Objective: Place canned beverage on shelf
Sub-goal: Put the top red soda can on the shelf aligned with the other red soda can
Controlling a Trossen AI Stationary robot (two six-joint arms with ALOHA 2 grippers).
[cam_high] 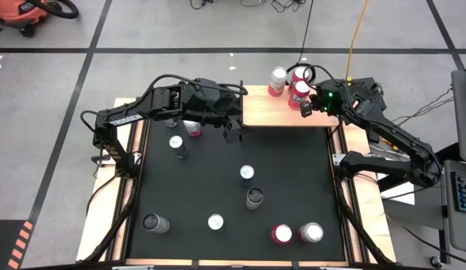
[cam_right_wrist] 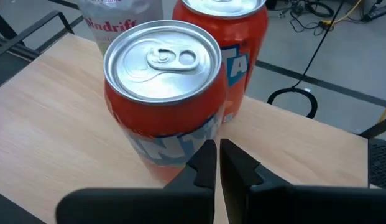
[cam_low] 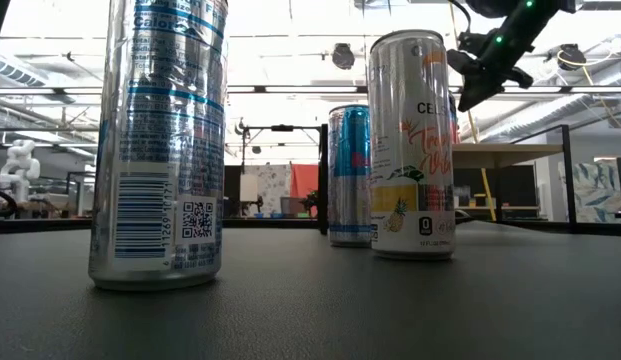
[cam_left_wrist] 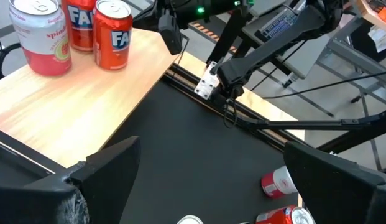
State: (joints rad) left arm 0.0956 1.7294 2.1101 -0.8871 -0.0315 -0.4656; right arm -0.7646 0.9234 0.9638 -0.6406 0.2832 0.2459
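Shelf (cam_high: 274,111): light-wood board. Worktop (cam_high: 293,187): black mat, pale wood edges. On shelf: two orange cans (cam_right_wrist: 165,99) with blue-and-white lettering, silver tops; one pale pink-and-white can (cam_left_wrist: 40,34). Foreground silver can (cam_low: 160,140), blue bands, barcode. Both end effectors black.

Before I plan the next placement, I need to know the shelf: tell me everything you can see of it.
The shelf is a small rectangular board of pale wood with a smooth, bare top, lying flat and level at the far edge of the black mat. Three cans stand upright, clustered at the middle of its far edge; the rest is free. The right gripper, shut, hovers beside the nearest can, holding nothing.
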